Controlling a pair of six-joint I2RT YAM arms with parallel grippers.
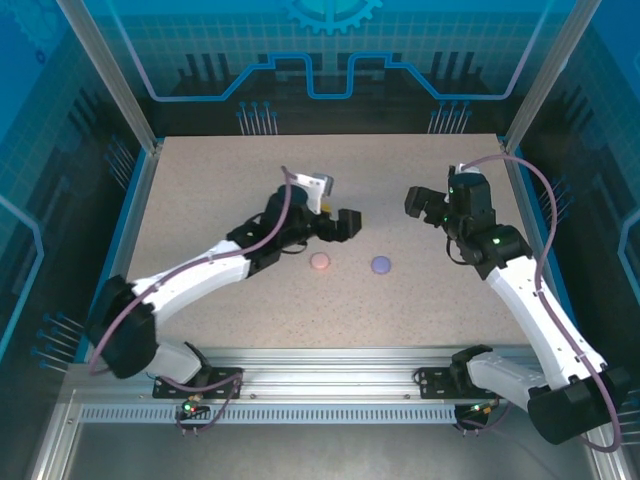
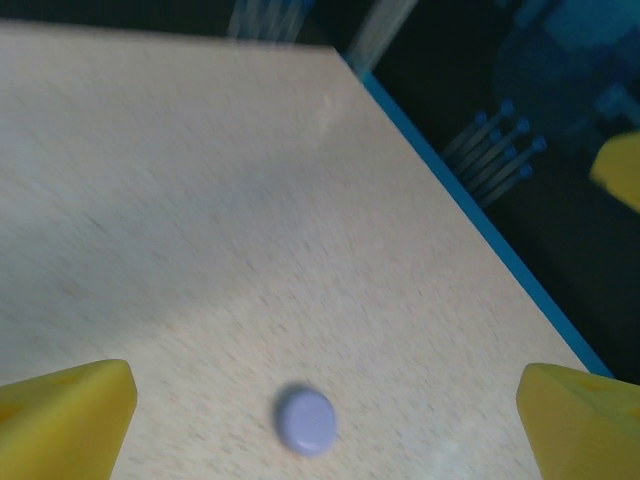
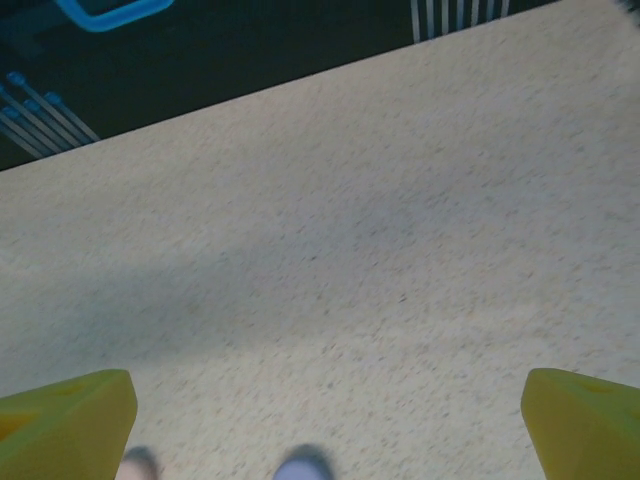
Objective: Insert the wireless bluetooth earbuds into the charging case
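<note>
Yellow left fingers (image 2: pixel 65 415), spread wide and empty, have the small round purple case (image 2: pixel 306 420) just near-right, closer than the equally spread, empty right fingers (image 3: pixel 65 420).

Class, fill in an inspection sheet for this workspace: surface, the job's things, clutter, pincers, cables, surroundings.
Surface: table, speckled beige, flat.
Job's things: pink case and purple case, round, side by side, not touching, mid-table.
Clutter: nothing seen.
Pincers: left pincer and right pincer both open, holding nothing, raised beyond the cases.
Cables: a cable loops along each arm.
Surroundings: blue-lit walls; metal rail at the near edge.
</note>
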